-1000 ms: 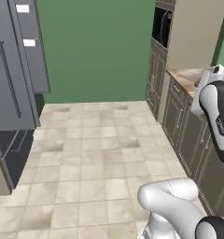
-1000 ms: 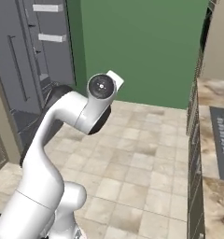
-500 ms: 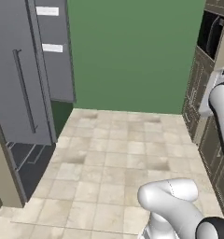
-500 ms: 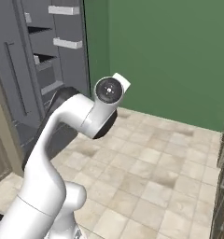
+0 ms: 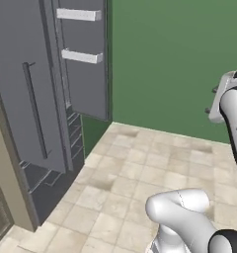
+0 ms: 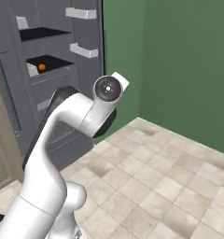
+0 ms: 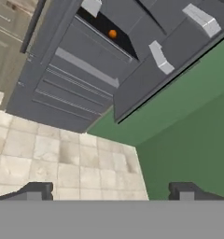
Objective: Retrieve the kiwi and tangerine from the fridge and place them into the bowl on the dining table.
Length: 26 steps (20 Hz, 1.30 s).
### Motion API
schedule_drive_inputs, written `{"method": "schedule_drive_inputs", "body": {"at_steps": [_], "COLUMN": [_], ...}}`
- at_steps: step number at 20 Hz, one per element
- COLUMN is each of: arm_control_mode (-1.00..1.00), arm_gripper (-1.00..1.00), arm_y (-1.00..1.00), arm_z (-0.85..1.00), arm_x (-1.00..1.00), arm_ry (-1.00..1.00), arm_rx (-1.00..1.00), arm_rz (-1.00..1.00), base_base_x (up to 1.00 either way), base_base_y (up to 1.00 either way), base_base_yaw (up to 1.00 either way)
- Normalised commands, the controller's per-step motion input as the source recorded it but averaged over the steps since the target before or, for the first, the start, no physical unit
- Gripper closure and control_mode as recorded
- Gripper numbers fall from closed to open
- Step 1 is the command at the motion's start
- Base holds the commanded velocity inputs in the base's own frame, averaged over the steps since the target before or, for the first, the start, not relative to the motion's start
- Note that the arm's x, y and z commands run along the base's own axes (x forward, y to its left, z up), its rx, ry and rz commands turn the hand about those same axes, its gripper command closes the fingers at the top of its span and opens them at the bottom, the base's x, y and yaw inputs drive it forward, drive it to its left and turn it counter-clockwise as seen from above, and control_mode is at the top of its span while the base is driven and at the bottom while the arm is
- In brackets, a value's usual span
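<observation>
Was approaching open fridge point(image 6: 48, 93), my gripper point(image 7: 111, 189) spread wide, empty; next move: reach shelf, take tangerine point(image 6: 41, 67)

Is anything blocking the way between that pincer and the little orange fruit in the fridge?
Nothing visible does. The fridge stands open, and the tangerine sits in plain sight on a dark shelf. The open pincer is far off, with bare tiled floor in between.
</observation>
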Motion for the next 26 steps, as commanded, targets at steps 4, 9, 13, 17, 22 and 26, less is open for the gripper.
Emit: {"method": "schedule_drive_inputs", "body": {"at_steps": [4, 9, 13, 17, 22, 26], "arm_control_mode": [1.0, 1.0, 1.0, 1.0, 1.0, 1.0], "arm_gripper": [-1.0, -1.0, -1.0, -1.0, -1.0, -1.0], "arm_y": [0.0, 0.0, 0.0, 0.0, 0.0, 0.0], "arm_z": [0.0, 0.0, 0.0, 0.0, 0.0, 0.0], "arm_x": [0.0, 0.0, 0.0, 0.0, 0.0, 0.0], "arm_ry": [0.0, 0.0, 0.0, 0.0, 0.0, 0.0], "arm_rx": [0.0, 0.0, 0.0, 0.0, 0.0, 0.0], "arm_rz": [0.0, 0.0, 0.0, 0.0, 0.0, 0.0], "base_base_x": [1.0, 0.69, 0.54, 0.34, 0.31, 0.25], "base_base_y": [-0.14, 0.0, 0.0, -0.07, -0.14, -0.24], "base_base_yaw": [0.38, 0.32, 0.41, 0.43, 0.43, 0.37]}}
